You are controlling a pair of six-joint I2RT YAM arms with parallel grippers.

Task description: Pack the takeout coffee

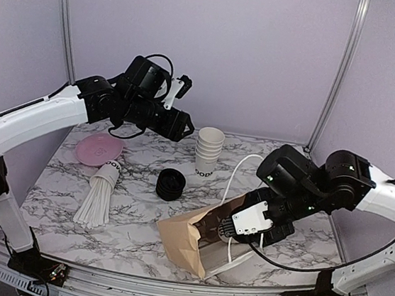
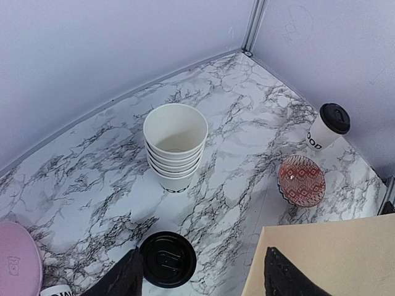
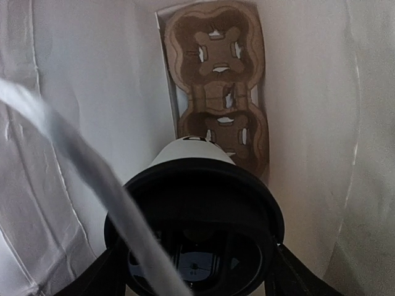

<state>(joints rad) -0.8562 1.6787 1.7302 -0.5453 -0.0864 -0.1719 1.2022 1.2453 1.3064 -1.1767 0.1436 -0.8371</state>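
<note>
The brown paper bag (image 1: 185,241) stands upright at the table's near edge, mouth up. My right gripper (image 1: 229,230) reaches into it, shut on a takeout coffee (image 3: 192,161), a white cup with a black lid, and its fingers (image 3: 295,274) flank that lid. A brown cardboard cup carrier (image 3: 217,80) sits deep in the bag. A second takeout coffee (image 2: 329,126) stands by the right wall. My left gripper (image 1: 184,126) hovers high over the back of the table, open and holding nothing (image 2: 203,271).
A stack of lidless white cups (image 1: 209,150) stands mid-table, with a pile of black lids (image 1: 170,185) in front of it. A pink plate (image 1: 99,150) and a tipped cup of white straws (image 1: 102,187) lie at left. A red patterned bowl (image 2: 301,180) sits near the bag.
</note>
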